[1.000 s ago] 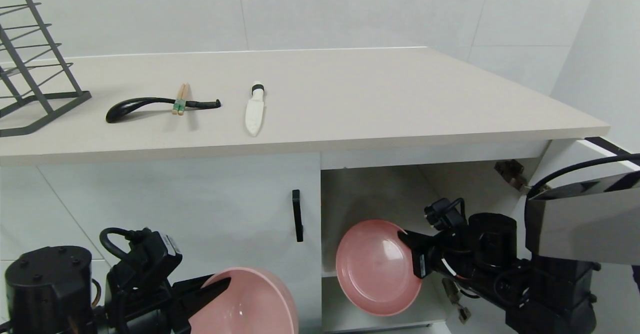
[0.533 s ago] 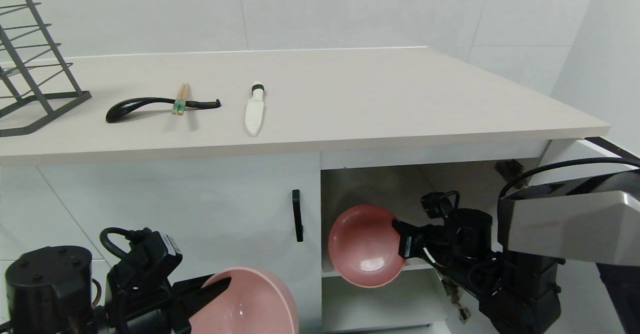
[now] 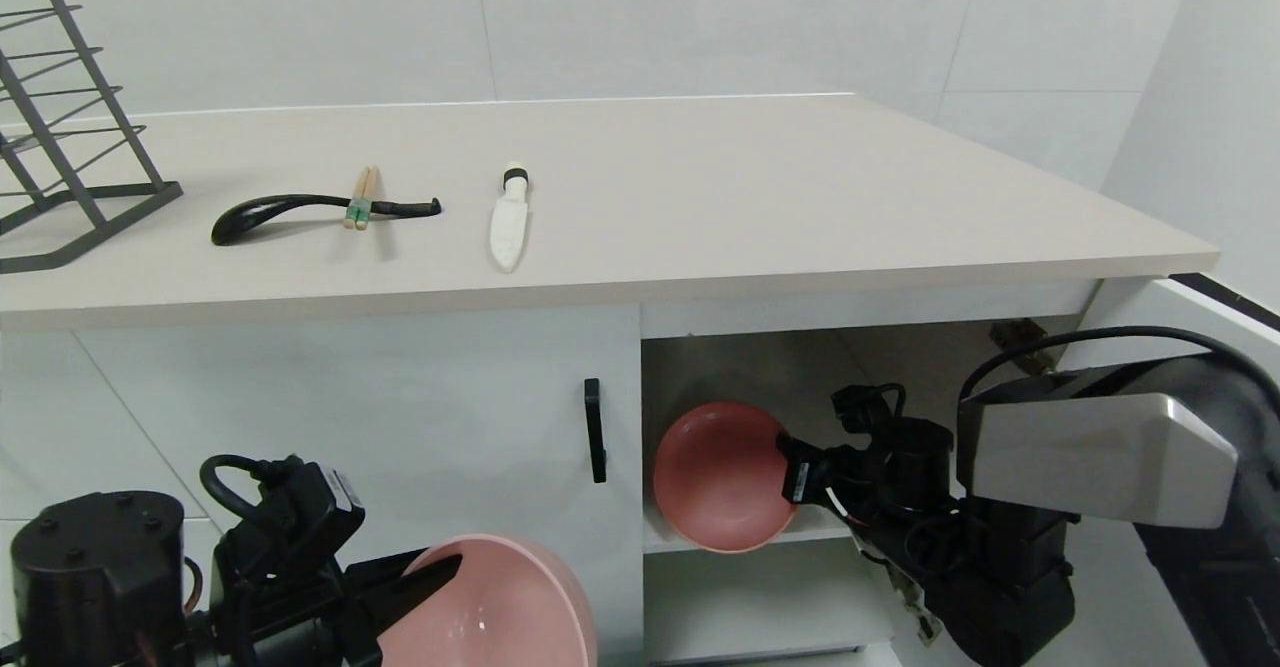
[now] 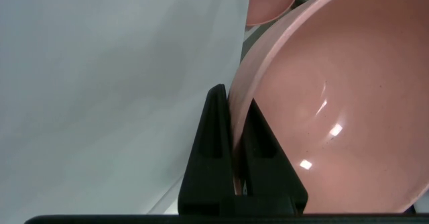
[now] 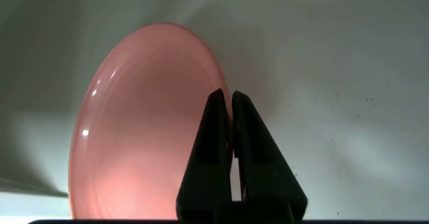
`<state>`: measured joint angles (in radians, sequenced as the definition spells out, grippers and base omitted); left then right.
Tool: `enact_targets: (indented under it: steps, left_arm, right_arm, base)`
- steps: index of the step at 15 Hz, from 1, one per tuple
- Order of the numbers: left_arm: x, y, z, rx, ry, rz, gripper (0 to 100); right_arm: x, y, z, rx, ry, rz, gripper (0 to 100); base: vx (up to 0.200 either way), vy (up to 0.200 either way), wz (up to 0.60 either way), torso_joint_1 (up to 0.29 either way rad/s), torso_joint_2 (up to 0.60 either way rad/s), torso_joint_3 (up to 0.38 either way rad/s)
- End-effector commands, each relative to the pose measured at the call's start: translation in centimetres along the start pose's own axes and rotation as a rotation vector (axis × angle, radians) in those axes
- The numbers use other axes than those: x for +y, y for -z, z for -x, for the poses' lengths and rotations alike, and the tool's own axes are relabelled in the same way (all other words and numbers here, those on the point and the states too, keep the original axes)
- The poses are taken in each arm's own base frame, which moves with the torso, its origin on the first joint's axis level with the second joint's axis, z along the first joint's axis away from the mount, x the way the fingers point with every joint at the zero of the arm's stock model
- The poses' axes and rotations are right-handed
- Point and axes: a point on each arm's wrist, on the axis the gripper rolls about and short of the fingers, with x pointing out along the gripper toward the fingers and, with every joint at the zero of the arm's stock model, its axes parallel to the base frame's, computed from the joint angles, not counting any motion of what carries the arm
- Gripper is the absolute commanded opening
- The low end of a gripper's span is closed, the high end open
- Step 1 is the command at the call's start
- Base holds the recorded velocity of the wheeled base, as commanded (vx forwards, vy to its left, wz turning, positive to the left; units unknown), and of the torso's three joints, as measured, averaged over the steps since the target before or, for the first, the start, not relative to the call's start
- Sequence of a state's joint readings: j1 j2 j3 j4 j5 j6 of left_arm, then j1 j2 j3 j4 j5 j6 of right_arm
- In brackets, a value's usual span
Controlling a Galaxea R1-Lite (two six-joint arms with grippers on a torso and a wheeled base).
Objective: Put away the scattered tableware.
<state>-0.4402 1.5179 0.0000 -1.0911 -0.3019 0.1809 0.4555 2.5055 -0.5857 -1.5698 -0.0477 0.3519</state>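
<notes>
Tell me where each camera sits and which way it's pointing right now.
Head: on the head, looking forward and down at the counter and open cabinet; low down, the left gripper holds the bowl and the right gripper holds the plate.
Left wrist: on that wrist, looking along its fingers at the bowl's rim, door behind.
Right wrist: on that wrist, looking along its fingers into the cabinet at the plate.
Shared: head and left wrist both show the bowl; head and right wrist the plate.

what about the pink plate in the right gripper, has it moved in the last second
Yes. The pink plate, held by the right gripper, has gone down and toward the black door handle, deeper into the open cabinet.
</notes>
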Motion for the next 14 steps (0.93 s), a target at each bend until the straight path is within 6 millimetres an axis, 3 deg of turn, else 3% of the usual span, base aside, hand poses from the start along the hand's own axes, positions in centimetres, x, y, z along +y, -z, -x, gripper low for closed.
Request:
enact_targets:
  steps: [1,14]
  left_arm:
    - [0.0,0.0,0.0,-0.003,0.000,-0.001,0]
    - [0.0,0.1,-0.1,0.007,0.000,0.004,0]
  right_arm:
    - [-0.2,0.3,-0.6,-0.004,0.003,-0.001,0]
    - [-1.4,0.7,-4.5,-0.074,-0.003,-0.016,0]
  base:
    - [0.000,0.000,0.00,0.000,0.00,0.000]
    - [0.000,0.000,0.00,0.000,0.00,0.000]
